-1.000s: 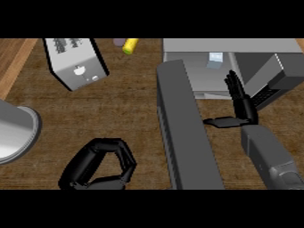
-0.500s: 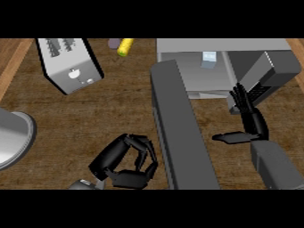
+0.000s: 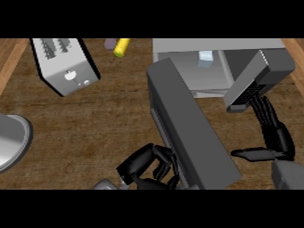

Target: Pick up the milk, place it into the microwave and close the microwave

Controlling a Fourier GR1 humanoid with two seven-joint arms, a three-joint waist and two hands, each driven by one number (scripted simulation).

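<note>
Brown wood-grain tabletop [image 3: 101, 120] fills the head view. Upon it, toward one o'clock, stands the grey box-shaped microwave [image 3: 213, 49], its pale cavity open to view. Its long dark-grey door [image 3: 187, 129] swings out from the cavity's left edge and runs down toward six o'clock, standing open. At nine o'clock a large grey round pot [image 3: 3, 142] is cut by the view's left edge. At eleven o'clock lies a silver slotted toaster [image 3: 65, 67], tilted. Near twelve o'clock a small yellow stick-like item [image 3: 121, 47] rests on the tabletop.

Robot's right hand [image 3: 273, 133] shows at four o'clock; its fingers are straight and reach up against the microwave's dark right side panel [image 3: 256, 80], while the thumb juts out to the left, holding nothing. Robot's left hand [image 3: 147, 167] sits at six o'clock, just left of the door, with fingers curled, gripping nothing visible.

Small pale-blue milk carton [image 3: 205, 59] stands inside the microwave cavity, near its back wall.
</note>
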